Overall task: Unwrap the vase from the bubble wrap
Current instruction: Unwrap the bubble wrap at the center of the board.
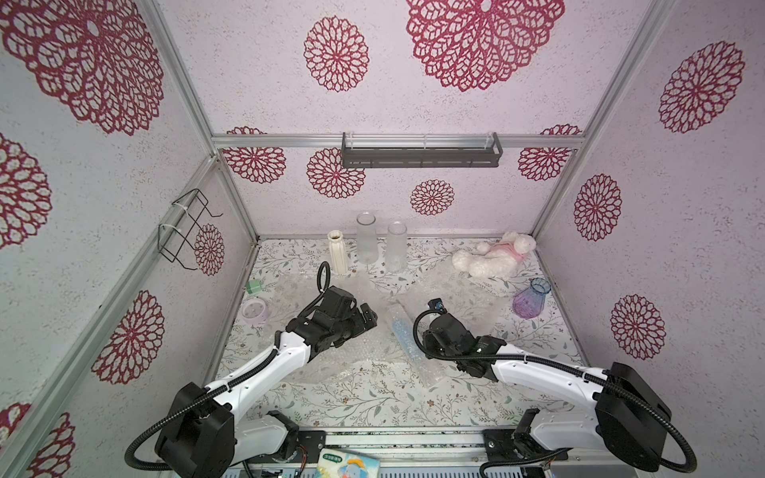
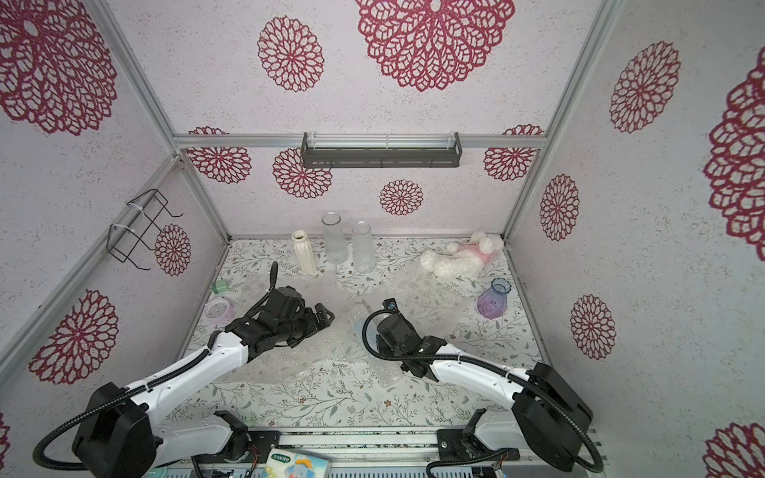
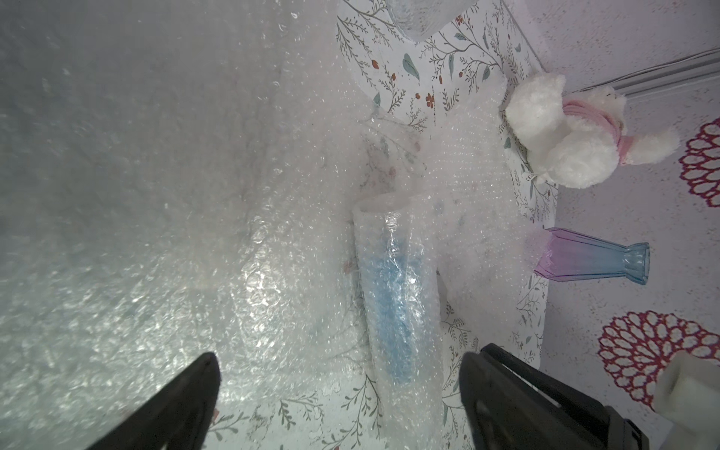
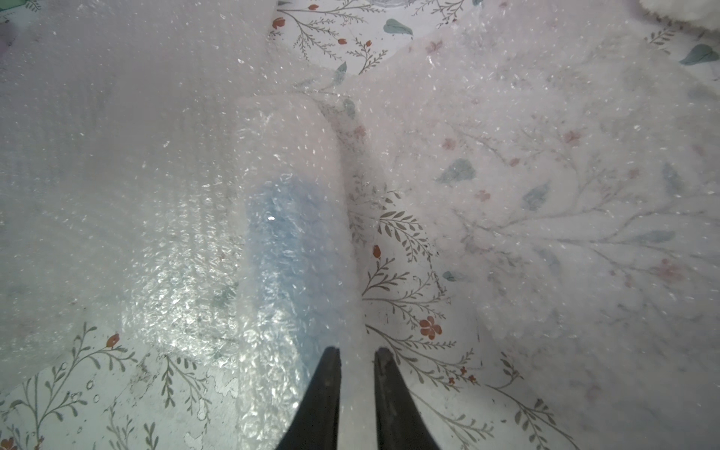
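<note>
1 bubble wrap roll (image 4: 288, 233): right jaws part open over its edge, left jaws open nearby.

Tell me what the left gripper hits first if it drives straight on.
The left gripper, jaws open, points at the bubble wrap rolled round the blue vase; it would likely meet that wrap first, though depth is unclear.

vase (image 3: 389, 296) blurred thru bubble wrap (image 3: 424, 241), right hand (image 4: 357, 352) hidden under arm in both top views
</note>
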